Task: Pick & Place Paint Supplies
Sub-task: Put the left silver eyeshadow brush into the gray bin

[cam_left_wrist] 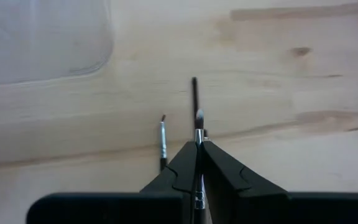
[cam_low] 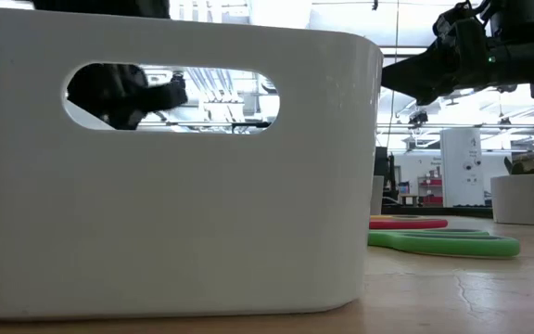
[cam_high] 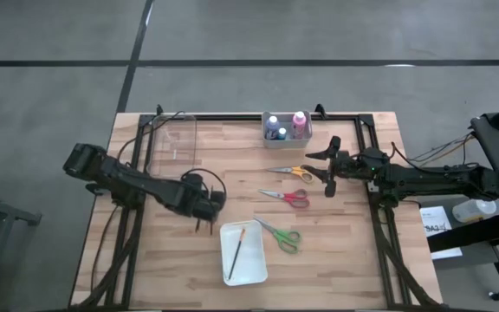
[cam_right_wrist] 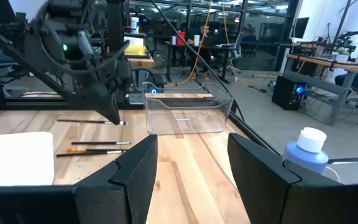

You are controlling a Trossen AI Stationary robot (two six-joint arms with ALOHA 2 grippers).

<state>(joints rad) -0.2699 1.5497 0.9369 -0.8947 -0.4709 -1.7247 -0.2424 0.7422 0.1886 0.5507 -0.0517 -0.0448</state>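
My left gripper hangs over the table's near left part, left of the white tray, and is shut on a thin dark brush. Three more brushes lie on the wood beside it. Another, orange-handled brush lies in the tray. Orange scissors, red scissors and green scissors lie flat mid-table. Capped bottles stand in a small grey bin at the far edge. My right gripper waits open at the right, touching nothing. My left gripper pinches the brush between its two fingers at the metal ferrule, just behind the pale bristles, which stick out past the fingertips. The fingers slant down from the table's left. The brush is lifted clear of the wood and lies about level.
A large clear container stands at the far left. In the low view the tray's wall fills most of the picture. Three brushes lie on the wood below my left gripper. A whitish bottle stands off the table at the right.
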